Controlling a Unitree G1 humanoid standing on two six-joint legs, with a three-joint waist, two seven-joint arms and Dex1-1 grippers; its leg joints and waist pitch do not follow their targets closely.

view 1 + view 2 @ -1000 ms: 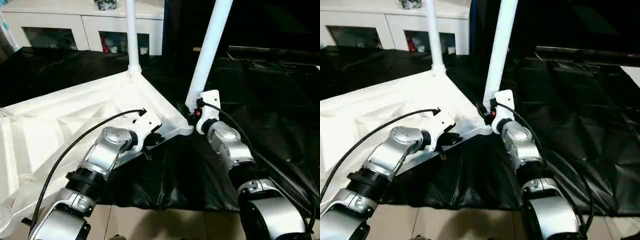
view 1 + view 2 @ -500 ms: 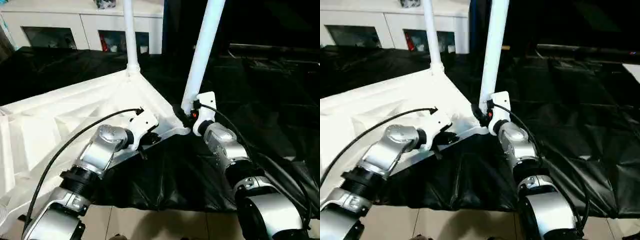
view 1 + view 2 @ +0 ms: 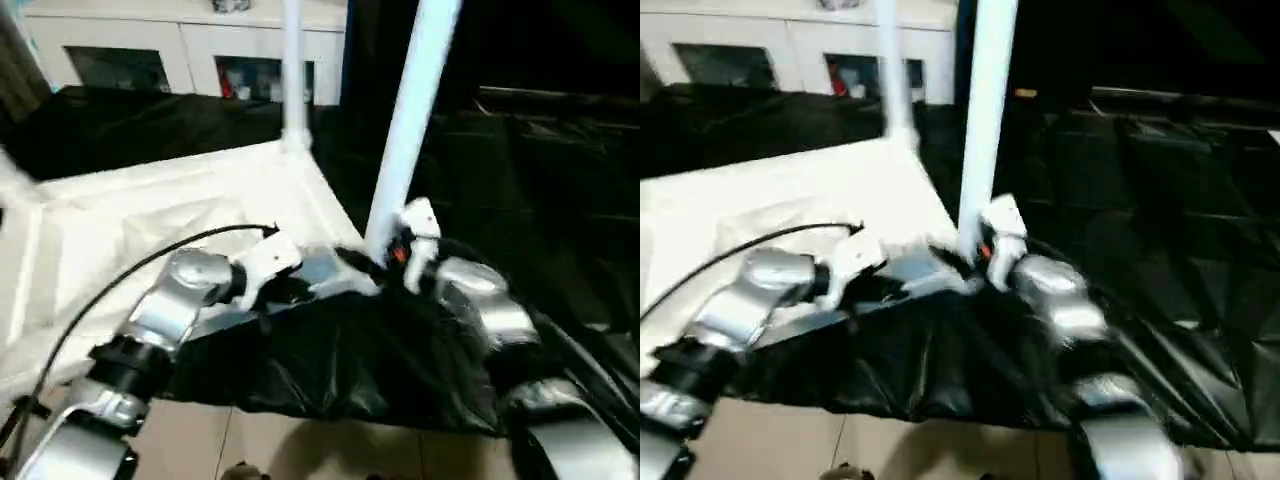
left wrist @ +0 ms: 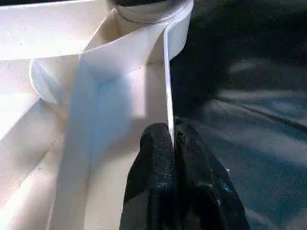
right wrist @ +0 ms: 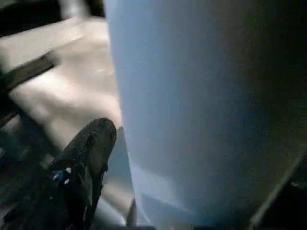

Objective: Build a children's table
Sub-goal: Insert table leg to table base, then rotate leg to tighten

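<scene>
On the black sheet (image 3: pixel 520 190) the children's table (image 3: pixel 150 215) lay upside down, all white, its ribbed underside facing up and a thin raised rim running round the edge. Beyond the left gripper (image 4: pixel 171 139) one leg (image 3: pixel 293 70) stood upright in its far corner socket. That gripper's two black fingers were pinched together on the thin rim, one on each face, just short of the round corner socket (image 4: pixel 148 19). Just beyond the right gripper (image 3: pixel 372 258) a second round white leg (image 3: pixel 412 110) rose, leaning a little; one black finger (image 5: pixel 88 158) lay against its base, and whether that gripper clasped the leg I cannot tell
</scene>
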